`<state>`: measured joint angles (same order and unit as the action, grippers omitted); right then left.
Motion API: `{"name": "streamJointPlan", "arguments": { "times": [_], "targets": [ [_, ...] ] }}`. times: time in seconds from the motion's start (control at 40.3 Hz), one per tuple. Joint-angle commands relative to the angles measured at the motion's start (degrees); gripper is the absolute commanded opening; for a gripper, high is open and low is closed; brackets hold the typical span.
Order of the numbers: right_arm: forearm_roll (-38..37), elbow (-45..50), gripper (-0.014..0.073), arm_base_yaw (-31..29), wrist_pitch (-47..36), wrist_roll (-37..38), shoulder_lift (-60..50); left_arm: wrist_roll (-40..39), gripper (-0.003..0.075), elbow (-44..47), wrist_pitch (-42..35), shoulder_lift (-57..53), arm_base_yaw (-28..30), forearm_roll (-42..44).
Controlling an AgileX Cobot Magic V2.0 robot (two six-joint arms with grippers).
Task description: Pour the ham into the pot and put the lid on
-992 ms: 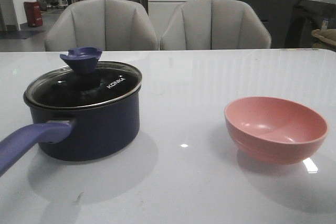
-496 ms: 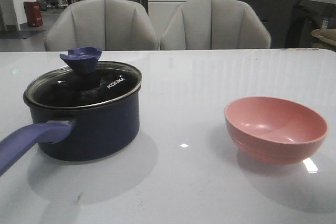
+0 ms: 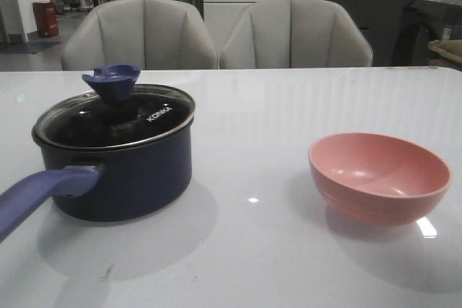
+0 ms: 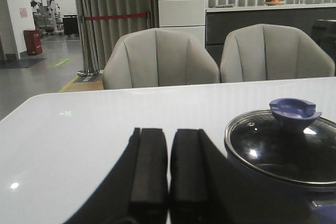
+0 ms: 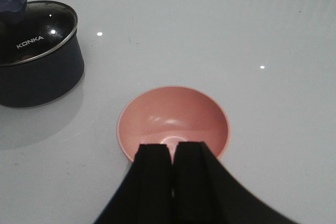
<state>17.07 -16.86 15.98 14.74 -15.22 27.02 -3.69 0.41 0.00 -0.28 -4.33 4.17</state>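
Dark glass hid the pot's (image 3: 115,171) contents; the lid (image 3: 115,117) read "KONKA". Left gripper (image 4: 168,169) and right gripper (image 5: 172,174) jaws were pressed together, empty.

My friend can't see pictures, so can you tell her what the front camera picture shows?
A dark blue pot with its glass lid on sits on the left of a white table, its long handle pointing toward the camera. An empty-looking pink bowl sits apart on the right. Two grey chairs stand behind the table, and no robot arms show.
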Motion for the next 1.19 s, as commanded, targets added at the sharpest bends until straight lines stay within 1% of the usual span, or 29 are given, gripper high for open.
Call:
{"name": "streamJointPlan", "arguments": {
  "times": [0.0,0.421,0.496,0.595,0.694,0.769,0.818,0.917,0.967,1.066,1.165],
  "targets": [
    [0.44,-1.62,0.0149,0.06,-4.40,-0.42,0.15,-0.56,0.0113,1.71,-3.93,0.64,0.15,-0.25],
    [0.36,-0.99,0.0149,0.06,-4.74,-0.42,0.08,-0.56,0.0113,1.71,-3.93,0.64,0.15,-0.25],
    [-2.02,-0.78,0.0149,-0.34,-5.06,-0.42,-0.89,-0.56,0.0113,1.71,-3.93,0.64,0.15,-0.25],
    [-4.80,0.42,0.0149,-1.83,-7.66,0.22,-3.13,-0.56,0.0113,1.71,-3.93,0.64,0.15,-0.25],
    [-9.04,4.13,0.0149,-4.78,-12.66,4.39,-6.85,-0.56,0.0113,1.71,-3.93,0.64,0.15,-0.25],
    [-11.84,7.80,0.0149,-7.83,-15.48,9.14,-10.50,-0.56,0.0113,1.71,-3.93,0.64,0.15,-0.25],
    [-13.16,9.92,0.0149,-9.92,-15.67,12.22,-14.02,-0.56,0.0113,1.71,-3.93,0.64,0.15,-0.25],
    [-14.93,12.90,0.0149,-13.31,-13.47,17.35,-20.53,-0.56,0.0113,1.71,-3.93,0.64,0.15,-0.25],
    [-16.15,13.99,0.0149,-13.55,-11.76,18.87,-23.59,-0.56,0.0113,1.71,-3.93,0.64,0.15,-0.25],
    [-17.90,15.20,0.0149,-12.42,-9.09,18.94,-28.80,-0.56,0.0113,1.71,-3.93,0.64,0.15,-0.25],
    [-19.23,15.50,0.0149,-10.18,-8.87,18.94,-28.33,-0.56,0.0113,1.71,-3.93,0.64,0.15,-0.25]
  ]
}}
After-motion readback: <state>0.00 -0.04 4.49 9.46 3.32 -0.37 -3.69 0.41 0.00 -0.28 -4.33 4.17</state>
